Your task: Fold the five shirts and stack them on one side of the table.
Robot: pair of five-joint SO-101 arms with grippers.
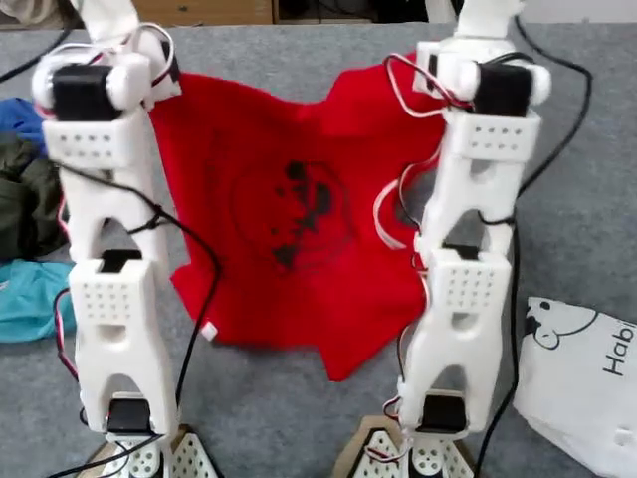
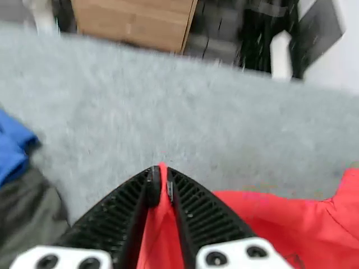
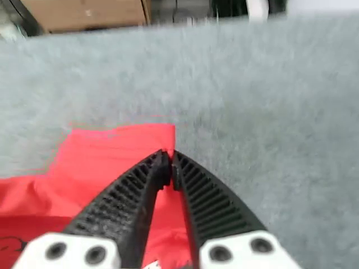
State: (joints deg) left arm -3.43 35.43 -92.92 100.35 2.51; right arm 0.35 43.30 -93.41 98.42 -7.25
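White perforated arms (image 1: 114, 299), black motors (image 1: 85, 92), ribbed black jaws, black cables (image 1: 217, 279)

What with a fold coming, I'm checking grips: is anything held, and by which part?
Both hold the red shirt: the left gripper pinches its far edge at one corner, the right gripper near the other far corner.

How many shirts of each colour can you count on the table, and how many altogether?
red shirt: 1
blue shirt: 1
dark shirt: 1
teal shirt: 1
white shirt: 1
Total: 5
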